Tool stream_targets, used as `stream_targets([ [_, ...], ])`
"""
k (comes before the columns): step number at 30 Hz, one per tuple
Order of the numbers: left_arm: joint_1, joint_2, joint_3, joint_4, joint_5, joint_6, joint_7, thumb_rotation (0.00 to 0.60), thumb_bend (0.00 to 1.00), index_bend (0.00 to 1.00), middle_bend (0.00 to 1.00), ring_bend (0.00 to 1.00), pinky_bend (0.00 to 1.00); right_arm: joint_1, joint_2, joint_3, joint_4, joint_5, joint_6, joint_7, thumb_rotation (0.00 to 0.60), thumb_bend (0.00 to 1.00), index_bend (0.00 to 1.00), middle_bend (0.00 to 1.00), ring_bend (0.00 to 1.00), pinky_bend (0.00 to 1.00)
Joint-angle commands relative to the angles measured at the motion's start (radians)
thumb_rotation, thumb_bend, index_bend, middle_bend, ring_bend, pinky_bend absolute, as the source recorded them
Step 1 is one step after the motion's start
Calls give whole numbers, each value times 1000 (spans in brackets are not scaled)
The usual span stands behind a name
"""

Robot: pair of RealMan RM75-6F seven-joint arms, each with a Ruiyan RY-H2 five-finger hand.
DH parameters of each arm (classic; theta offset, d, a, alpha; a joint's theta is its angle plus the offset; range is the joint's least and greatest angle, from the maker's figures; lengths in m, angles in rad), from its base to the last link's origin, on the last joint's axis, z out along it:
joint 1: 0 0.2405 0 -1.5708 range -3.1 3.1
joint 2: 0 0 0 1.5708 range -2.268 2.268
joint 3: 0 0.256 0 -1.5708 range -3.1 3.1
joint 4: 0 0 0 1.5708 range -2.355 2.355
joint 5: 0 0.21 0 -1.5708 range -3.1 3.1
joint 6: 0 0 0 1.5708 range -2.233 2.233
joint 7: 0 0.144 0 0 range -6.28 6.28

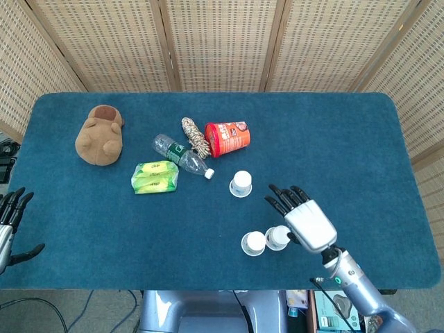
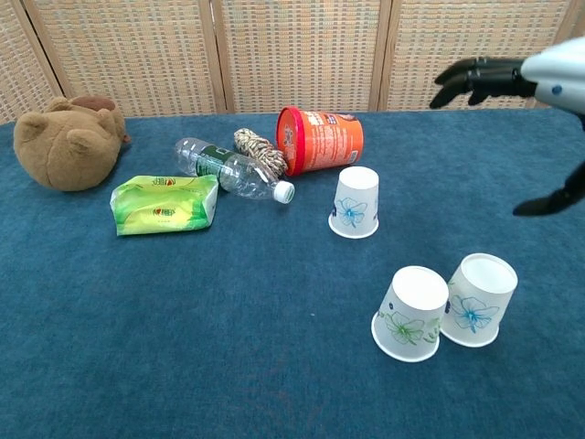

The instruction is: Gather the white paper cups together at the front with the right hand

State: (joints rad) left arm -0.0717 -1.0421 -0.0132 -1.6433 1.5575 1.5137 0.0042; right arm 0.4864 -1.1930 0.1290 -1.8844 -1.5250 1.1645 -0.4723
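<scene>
1. Head view: right hand [image 1: 305, 220] raised over the front right part of the table [image 1: 347, 139], fingers [image 1: 283, 200] spread, holding nothing, touching no cup.
2. Two white paper cups [image 2: 443, 309] inverted near the front edge, side by side and touching; front-left cup [image 2: 411, 313] and front-right cup [image 2: 477, 299].
3. Third cup [image 2: 355, 202] inverted, well apart from the pair, toward the table's middle, just in front of the orange tub [image 2: 320, 139].
4. Left hand [image 1: 10, 225] at the front left corner, over the table edge, fingers apart, empty.
5. Clutter in the left half: plush toy [image 2: 66, 142], green packet [image 2: 164, 204], plastic bottle [image 2: 230, 170], coiled rope [image 2: 260, 150].
</scene>
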Motion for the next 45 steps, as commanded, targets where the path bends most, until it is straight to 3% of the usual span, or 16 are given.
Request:
stream_targets([
  [1, -2, -3, -1, 4, 0, -2, 2, 600, 171, 0, 0, 0, 0, 103, 9, 117, -12, 171, -102, 26, 600, 229, 175, 161, 220, 233],
  [6, -6, -7, -6, 9, -5, -6, 5, 600, 171, 0, 0, 0, 0, 186, -32, 172, 22, 342, -206, 44, 600, 229, 175, 183, 220, 232],
  [11, -11, -11, -11, 14, -17, -14, 7, 600, 171, 0, 0, 0, 0, 257, -92, 187, 85, 463, -286, 50, 600, 228, 175, 194, 220, 233],
  [22, -39, -18, -31, 26, -84, -82, 6, 600, 172, 0, 0, 0, 0, 440, -344, 187, 446, 664, -396, 43, 600, 229, 175, 224, 221, 233],
  [27, -45, -20, -36, 29, -99, -95, 7, 600, 171, 0, 0, 0, 0, 479, -398, 167, 530, 684, -413, 36, 600, 229, 182, 243, 221, 233],
  [33, -50, -20, -40, 34, -112, -106, 2, 600, 171, 0, 0, 0, 0, 503, -442, 147, 605, 697, -413, 35, 600, 260, 273, 335, 266, 273],
  [38, -55, -21, -40, 37, -116, -115, 2, 600, 172, 0, 0, 0, 0, 504, -457, 137, 631, 690, -402, 52, 600, 362, 380, 461, 385, 429],
  [45, -55, -20, -40, 35, -117, -112, 3, 600, 172, 0, 0, 0, 0, 496, -462, 134, 639, 664, -380, 86, 600, 458, 468, 547, 461, 547],
])
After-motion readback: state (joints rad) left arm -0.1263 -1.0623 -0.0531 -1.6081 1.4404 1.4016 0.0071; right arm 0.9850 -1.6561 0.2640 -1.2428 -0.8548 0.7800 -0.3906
